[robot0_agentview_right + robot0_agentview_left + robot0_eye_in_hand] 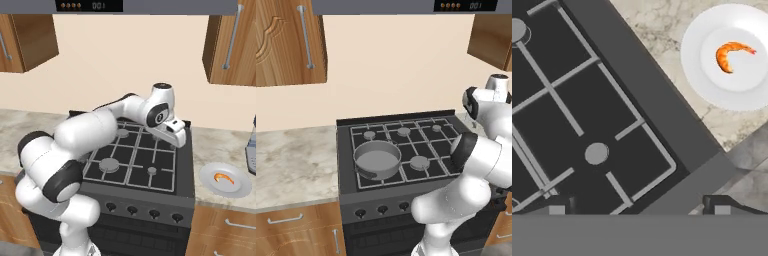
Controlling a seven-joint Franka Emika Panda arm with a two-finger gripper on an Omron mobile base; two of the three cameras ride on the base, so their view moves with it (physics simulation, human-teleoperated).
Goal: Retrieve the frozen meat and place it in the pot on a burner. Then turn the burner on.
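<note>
The frozen meat (223,177), a small orange shrimp-like piece (729,54), lies on a white plate (239,190) on the counter to the right of the stove. On the stove's front left burner sits the pot (377,160), wide, grey and with nothing in it. My gripper (178,136) hovers over the right side of the stove, open, with nothing between its fingers. In the hand view its fingertips (639,207) stand wide apart above the stove's edge. The plate (694,75) is off to the upper right there.
The black gas stove (150,150) has several burners and a row of knobs (142,211) along its front. Marble counter (291,165) flanks it on both sides. Wooden cabinets (286,40) hang above. A grey appliance (251,150) stands at the far right.
</note>
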